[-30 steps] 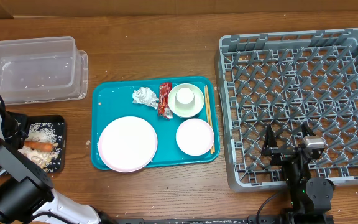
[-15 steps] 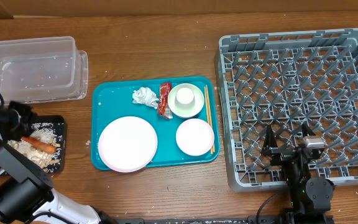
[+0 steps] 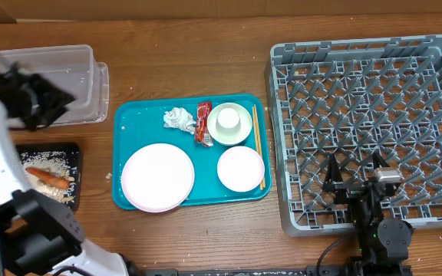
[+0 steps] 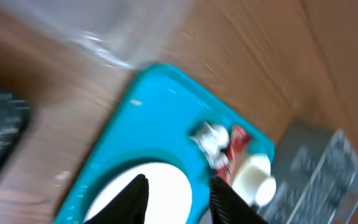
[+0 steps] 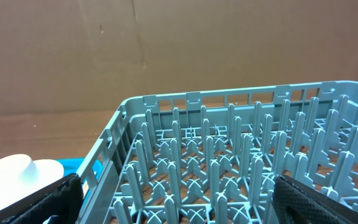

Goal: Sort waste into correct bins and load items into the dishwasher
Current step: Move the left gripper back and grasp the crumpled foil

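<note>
**Waste Lies to the Right of the Nearer Arm**

At the upper left of the overhead frame, the left gripper [image 4: 179,182] hangs over the clear tub [image 3: 48,65]. Its wrist view is blurred, but the fingers show apart with nothing between them. Below it, the black tray [image 3: 74,153] carries the carrot stick [image 3: 50,178] amid rice [image 3: 52,161].

Rightward and a little lower, on the upper part of the teal tray [image 3: 120,123], lie the crumpled paper ball [image 3: 179,119] and the red wrapper [image 3: 203,123]. The wrapper's long axis runs top to bottom, and it sits between the ball and the white bowl [image 3: 229,125].

At the lower right, the right gripper [image 3: 354,178] sits spread wide and empty at the dish rack [image 3: 371,107], well apart from the waste. The next pick looks to be the left arm's.
</note>
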Controlling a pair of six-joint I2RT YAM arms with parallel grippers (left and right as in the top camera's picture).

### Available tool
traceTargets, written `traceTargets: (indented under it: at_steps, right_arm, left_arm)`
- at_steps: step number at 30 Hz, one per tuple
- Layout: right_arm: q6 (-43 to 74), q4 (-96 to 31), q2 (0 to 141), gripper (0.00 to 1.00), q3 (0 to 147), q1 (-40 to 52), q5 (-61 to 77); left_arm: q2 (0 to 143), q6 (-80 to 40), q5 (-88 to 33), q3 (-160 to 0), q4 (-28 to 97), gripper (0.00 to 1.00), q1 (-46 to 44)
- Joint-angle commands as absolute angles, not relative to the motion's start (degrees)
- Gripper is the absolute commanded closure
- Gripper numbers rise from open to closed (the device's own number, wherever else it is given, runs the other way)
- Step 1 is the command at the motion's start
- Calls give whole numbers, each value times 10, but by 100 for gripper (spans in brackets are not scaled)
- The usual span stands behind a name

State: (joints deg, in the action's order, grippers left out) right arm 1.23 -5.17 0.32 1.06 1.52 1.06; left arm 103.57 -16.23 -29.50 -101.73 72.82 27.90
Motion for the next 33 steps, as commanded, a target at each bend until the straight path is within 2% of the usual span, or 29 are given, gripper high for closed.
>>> traceTargets:
  at_steps: [1, 3, 6, 8, 11, 14, 23, 30, 33]
  right_arm:
    - [8, -48, 2, 0, 5, 15, 9]
    - [8, -48, 2, 0, 5, 15, 9]
    - [8, -48, 2, 0, 5, 15, 9]
    - [8, -48, 2, 0, 5, 15, 9]
    - [8, -48, 2, 0, 5, 15, 9]
    - [8, -48, 2, 0, 5, 15, 9]
    - [8, -48, 2, 0, 5, 15, 9]
    - [8, -48, 2, 0, 5, 15, 9]
    - [8, -48, 2, 0, 5, 15, 9]
  left_arm:
    - [1023, -99, -301, -1030, 730, 62, 183]
    - [1028, -85, -253, -1030, 716, 53, 115]
    - [1051, -90, -117, -1030, 682, 27, -17]
    - [1069, -90, -51, -1030, 660, 18, -77]
    - [1105, -90, 77, -1030, 630, 16, -150]
    - [1147, -90, 140, -1030, 607, 15, -185]
    - [1256, -109, 121, -1030, 615, 19, -151]
    - [1305, -103, 29, -1030, 622, 24, -103]
    - [1321, -102, 4, -1030, 624, 31, -95]
